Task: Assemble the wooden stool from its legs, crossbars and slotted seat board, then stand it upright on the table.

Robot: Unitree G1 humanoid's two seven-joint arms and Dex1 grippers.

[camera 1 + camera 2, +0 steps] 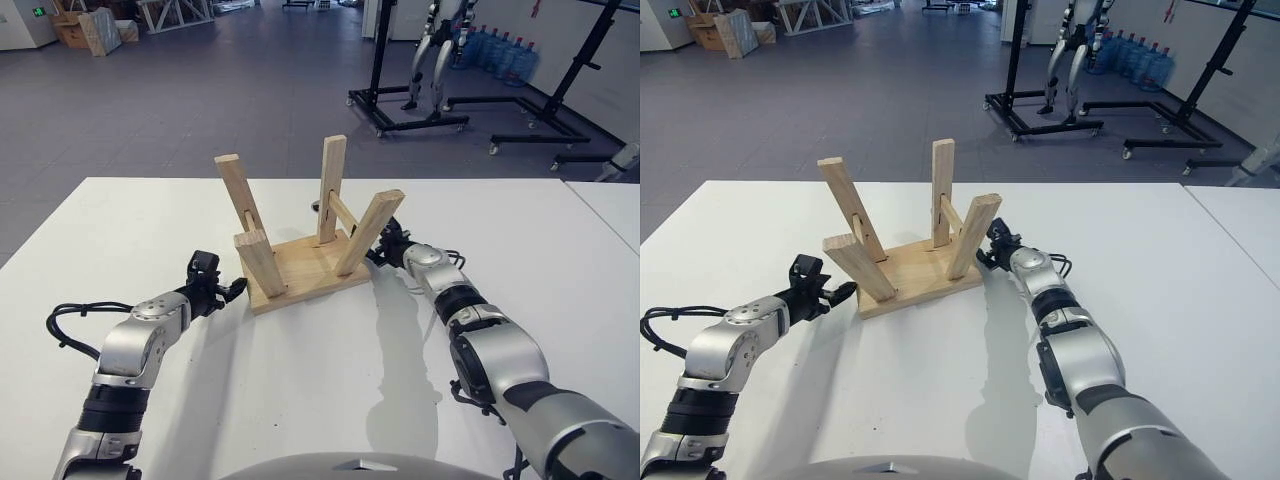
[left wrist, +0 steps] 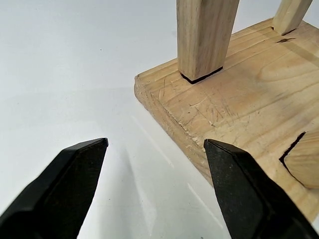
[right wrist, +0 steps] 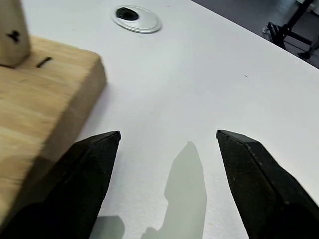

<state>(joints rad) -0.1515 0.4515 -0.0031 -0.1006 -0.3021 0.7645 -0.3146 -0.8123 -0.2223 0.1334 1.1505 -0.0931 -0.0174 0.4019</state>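
Four splayed legs, pale seat board

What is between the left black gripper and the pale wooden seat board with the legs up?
Only bare white table separates the open left gripper from the pale wooden seat board; the left wrist view shows it.

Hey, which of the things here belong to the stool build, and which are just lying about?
For the job:
seat board, lying flat
legs, slotted in and pointing up
crossbar
left gripper and right gripper, both open beside the board

Just around:
cable grommet in the table
wheeled black stands
water bottles
wooden crates
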